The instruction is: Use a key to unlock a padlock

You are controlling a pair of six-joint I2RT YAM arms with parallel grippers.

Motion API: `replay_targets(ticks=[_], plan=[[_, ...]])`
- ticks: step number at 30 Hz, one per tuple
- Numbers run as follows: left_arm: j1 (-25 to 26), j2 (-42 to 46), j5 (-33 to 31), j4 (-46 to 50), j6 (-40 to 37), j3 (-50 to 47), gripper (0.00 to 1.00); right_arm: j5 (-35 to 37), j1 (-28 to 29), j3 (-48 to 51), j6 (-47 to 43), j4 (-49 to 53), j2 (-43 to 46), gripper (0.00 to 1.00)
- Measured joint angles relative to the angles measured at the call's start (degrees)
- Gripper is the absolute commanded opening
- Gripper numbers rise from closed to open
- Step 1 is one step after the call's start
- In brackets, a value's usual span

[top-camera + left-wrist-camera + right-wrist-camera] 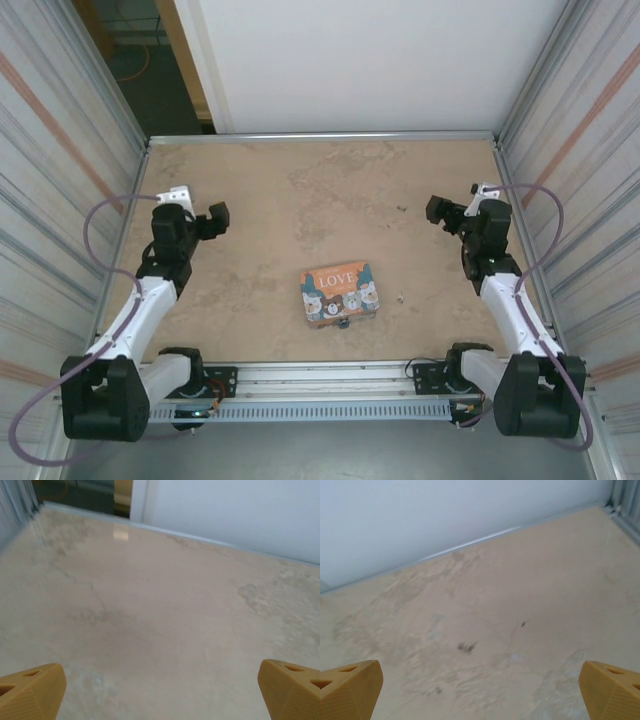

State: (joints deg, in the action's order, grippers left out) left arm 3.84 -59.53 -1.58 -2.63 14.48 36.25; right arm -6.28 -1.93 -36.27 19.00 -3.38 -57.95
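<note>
Surroundings and one loose item on a tan table

Item: one small picture box, orange with a blue band, lettered "LOVE" above cartoon animals, lying flat near the table's front middle and slightly askew. The table top is mottled beige and stone-like, with a few dark smudges toward its far right part. A white back panel stands along the far edge, with a pale metal strip at its foot. Corrugated left wall and corrugated right wall, both metal. Slotted metal rail along the near edge. Dark opening with a wood-coloured frame beyond the far left corner.
</note>
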Motion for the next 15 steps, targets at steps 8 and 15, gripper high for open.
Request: replay_targets(ticks=[8,15], plan=[[1.1,2.2,14.7,15.2,9.1,0.7,0.99,-7.3,5.3,-2.1,5.6,20.7,6.4,0.99],[15.2,2.5,21.6,19.8,16.2,-1.3,0.99,-13.0,12.7,-1.6,10.0,34.2,8.3,0.99]])
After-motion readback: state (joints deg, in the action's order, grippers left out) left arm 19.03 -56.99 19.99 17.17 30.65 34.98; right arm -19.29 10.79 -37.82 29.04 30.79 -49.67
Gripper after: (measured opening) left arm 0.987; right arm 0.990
